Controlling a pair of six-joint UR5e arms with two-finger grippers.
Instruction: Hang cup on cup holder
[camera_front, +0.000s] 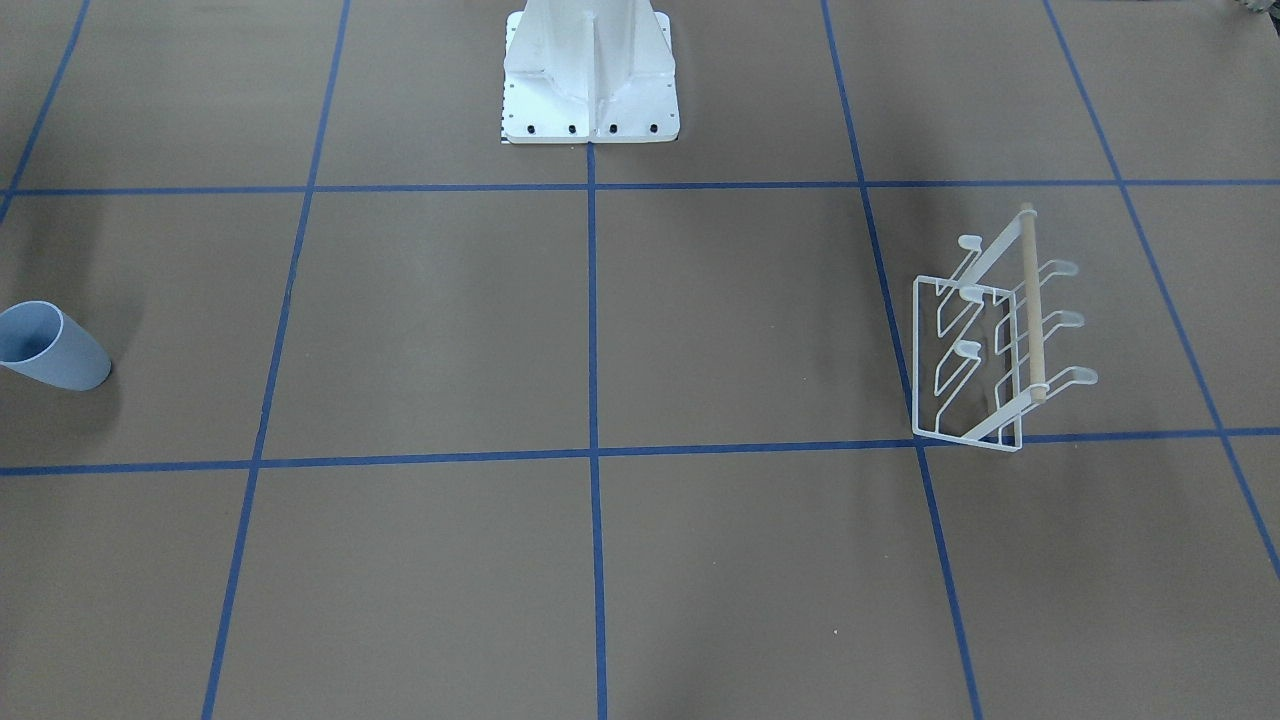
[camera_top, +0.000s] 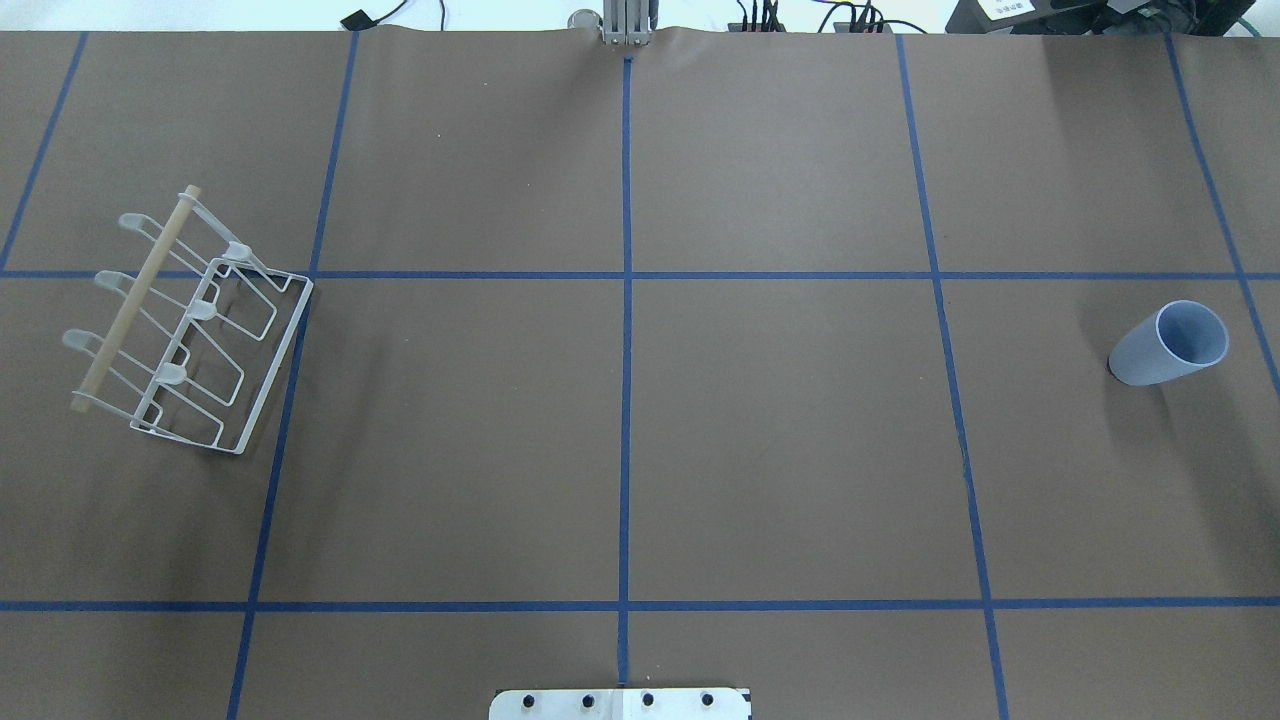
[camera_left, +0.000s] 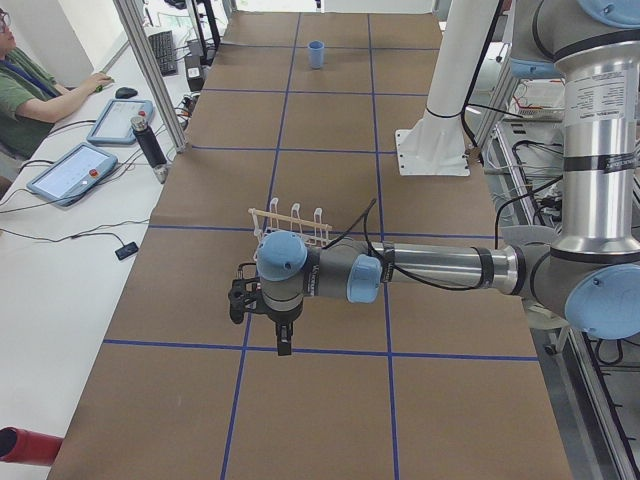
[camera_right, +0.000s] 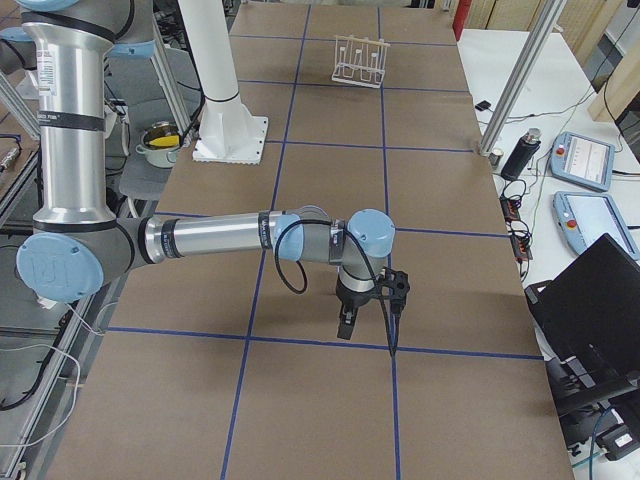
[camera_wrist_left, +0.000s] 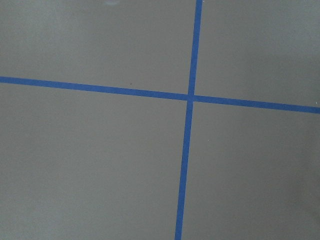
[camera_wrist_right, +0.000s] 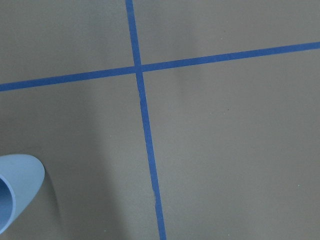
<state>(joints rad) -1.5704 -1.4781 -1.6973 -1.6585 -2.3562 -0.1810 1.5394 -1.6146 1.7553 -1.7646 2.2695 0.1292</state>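
Claw states first: the left claw (camera_left: 284, 342) hangs fingers-down over the desk (camera_front: 750, 320), seen only from the side, so I cannot tell whether it is released or clenched; the right claw (camera_right: 346, 325) hangs fingers-down too, and it is open; nothing shows between the fingers of either one.

The cup (camera_top: 1165, 345), light blue and handleless, stands upright with its mouth up, far out on the robot's right of the white pedestal (camera_top: 620, 703) and a little forward of it; its rim shows in the lower left corner of the right wrist view.

The cup holder (camera_top: 172, 374), a white wire rack, stands on its rectangular base frame far out on the robot's left of the pedestal, well apart from the cup; its wooden dowel (camera_top: 135, 297) runs along the top, with round-tipped prongs angled out on both sides; no cup hangs on it.

Brown paper covers the desk, crossed by a grid of blue tape (camera_top: 626, 400); the left wrist view shows only a tape crossing.

Across the desk from the pedestal, an operator (camera_left: 25, 90) sits at a white side bench with two tablets (camera_left: 72, 172).
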